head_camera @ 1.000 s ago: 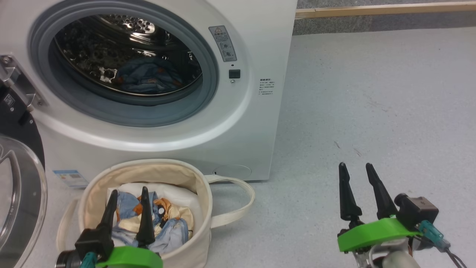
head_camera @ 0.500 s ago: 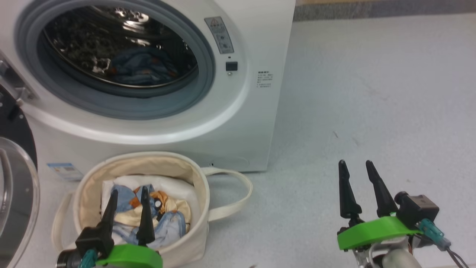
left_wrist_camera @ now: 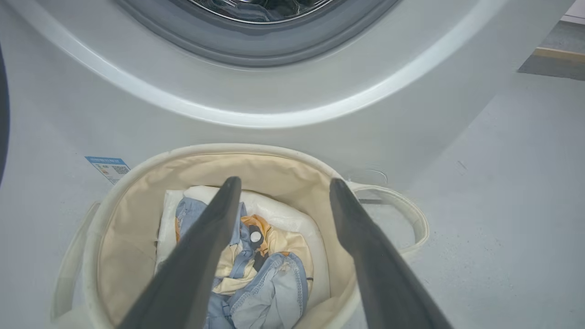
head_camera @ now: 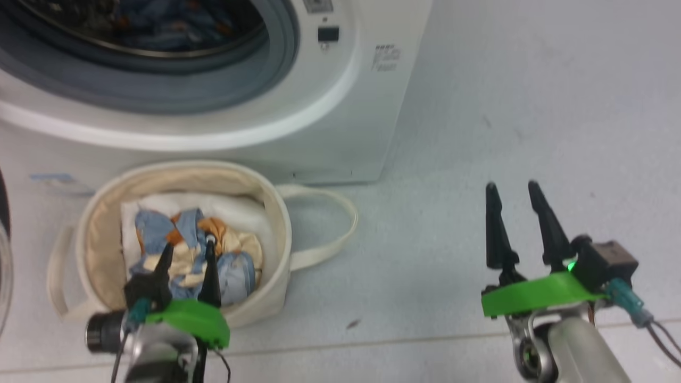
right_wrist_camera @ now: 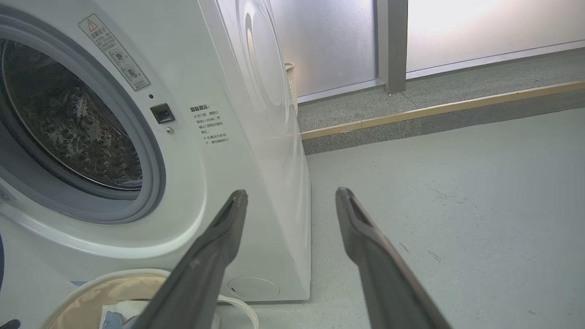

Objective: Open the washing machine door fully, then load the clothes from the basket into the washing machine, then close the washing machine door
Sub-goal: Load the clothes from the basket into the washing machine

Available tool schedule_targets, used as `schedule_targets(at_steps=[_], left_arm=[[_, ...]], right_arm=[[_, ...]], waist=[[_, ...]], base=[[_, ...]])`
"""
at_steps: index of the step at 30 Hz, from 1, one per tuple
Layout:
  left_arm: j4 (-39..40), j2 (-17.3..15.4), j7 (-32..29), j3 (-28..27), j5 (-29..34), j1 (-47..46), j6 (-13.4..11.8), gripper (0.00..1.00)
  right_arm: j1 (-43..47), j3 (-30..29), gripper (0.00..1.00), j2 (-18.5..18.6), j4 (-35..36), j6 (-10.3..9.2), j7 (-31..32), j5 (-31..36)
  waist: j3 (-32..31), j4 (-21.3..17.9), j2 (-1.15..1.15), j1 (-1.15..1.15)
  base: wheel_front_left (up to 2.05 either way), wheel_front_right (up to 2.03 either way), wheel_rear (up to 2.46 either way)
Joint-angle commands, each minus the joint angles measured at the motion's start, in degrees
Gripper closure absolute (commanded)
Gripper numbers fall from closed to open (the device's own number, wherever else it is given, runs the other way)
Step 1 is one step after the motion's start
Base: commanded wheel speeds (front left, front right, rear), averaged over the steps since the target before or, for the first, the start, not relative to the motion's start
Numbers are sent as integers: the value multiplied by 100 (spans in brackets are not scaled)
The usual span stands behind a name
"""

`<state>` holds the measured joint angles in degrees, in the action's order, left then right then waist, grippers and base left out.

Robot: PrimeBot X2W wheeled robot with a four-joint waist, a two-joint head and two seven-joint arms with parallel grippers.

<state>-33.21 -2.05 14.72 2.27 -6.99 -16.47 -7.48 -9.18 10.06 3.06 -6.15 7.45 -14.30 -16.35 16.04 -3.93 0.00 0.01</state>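
The white washer (head_camera: 340, 133) stands on the grey floor (head_camera: 558, 96) w/ its round hole open, so you can see the grey rubber ring (head_camera: 284, 53) and the shiny drum (right_wrist_camera: 77, 132) inside. Some blue cloth (head_camera: 159, 21) lies in the drum. The door (head_camera: 2, 266) is swung out to the L; just a thin bit of it shows at the L edge of the head view. The basket (head_camera: 93, 234) sits on the floor right in front of the washer, under the round hole; can't tell if they touch. One loop handle (head_camera: 311, 190) sticks out on its R side. In the basket lie the clothes (head_camera: 159, 231), a crumpled pile of blue, cream and orange, on top of a white pillow-like bundle (head_camera: 239, 210). The L claw (head_camera: 189, 243) is spread wide and holds nothing. It hangs over the basket w/ both tips above the pile; can't tell if the tips touch the cloth. The R claw (head_camera: 512, 186) is wide too and holds nothing. It hangs over bare floor, well apart from the basket, off to the R of the washer's front corner. A small blue sticker (left_wrist_camera: 107, 167) is low on the washer's front, near the basket's rim.
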Motion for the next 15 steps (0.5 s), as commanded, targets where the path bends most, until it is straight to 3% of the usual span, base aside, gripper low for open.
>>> schedule_targets(at_steps=[1, 12, 15], left_arm=[[-95, -105, 28, -199, 56, -374, 42, 0], [-2827, -436, 28, 101, 458, -2399, 313, 0], [-3441, -469, 15, 9, 304, -2924, 450, 0]], right_arm=[[-245, 138, 0, -18, 250, 3, -70, 69], [-846, 45, 0, -18, 595, 3, -70, 293], [-960, 15, 0, -18, 638, 3, -70, 316]], waist=[[529, 49, 0, -1], [2142, 38, 0, -1], [2464, 22, 0, -1]], base=[[0, 0, 0], [0, 0, 0], [0, 0, 0]])
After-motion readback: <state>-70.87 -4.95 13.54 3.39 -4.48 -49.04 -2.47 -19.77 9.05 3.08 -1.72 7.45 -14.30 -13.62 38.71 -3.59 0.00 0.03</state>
